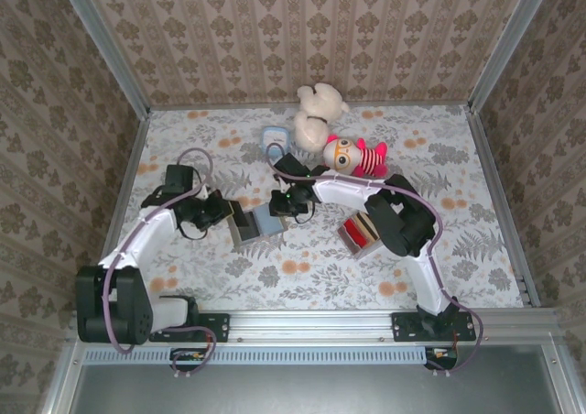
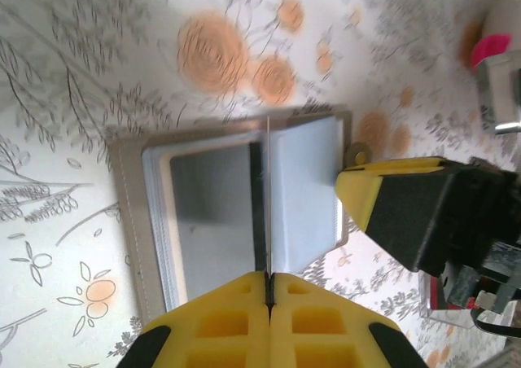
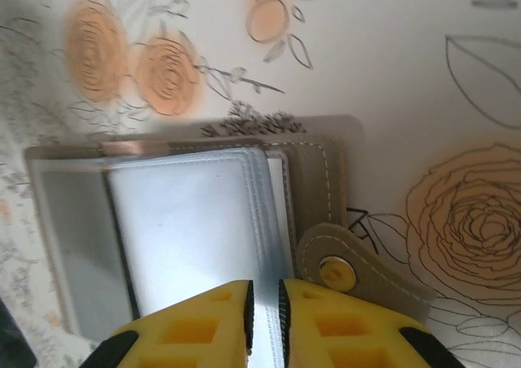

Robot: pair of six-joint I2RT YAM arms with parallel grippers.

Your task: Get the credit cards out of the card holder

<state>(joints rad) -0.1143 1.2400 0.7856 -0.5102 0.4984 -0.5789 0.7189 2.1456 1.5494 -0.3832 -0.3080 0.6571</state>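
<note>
REMOTE SESSION: The small grey folding card holder (image 1: 256, 223) with clear plastic sleeves lay open on the floral-print counter (image 1: 439, 157) between the two arms as I ran the rig from afar. The left pincer (image 2: 269, 282) was clamped tight on a thin upright leaf (image 2: 267, 189), seen edge-on at the fold. I could not tell whether it was a sleeve or a card. The right pincer (image 3: 264, 295) sat at the holder's right-hand panel, its fingers nearly together over a pale glossy sleeve (image 3: 187, 221). I could not tell whether it gripped anything.

The pale blue rectangle under that plastic looked to me like the light blue credit card, in its pocket. I judged the cards light, stiff and slick, the sleeves soft, and the holder light enough to drag along with any pull. The best hold seemed to be a card's exposed edge, pinched flat, while the other pincer pinned the grey stitched border (image 3: 313, 173) beside the snap tab (image 3: 338, 272).
</note>
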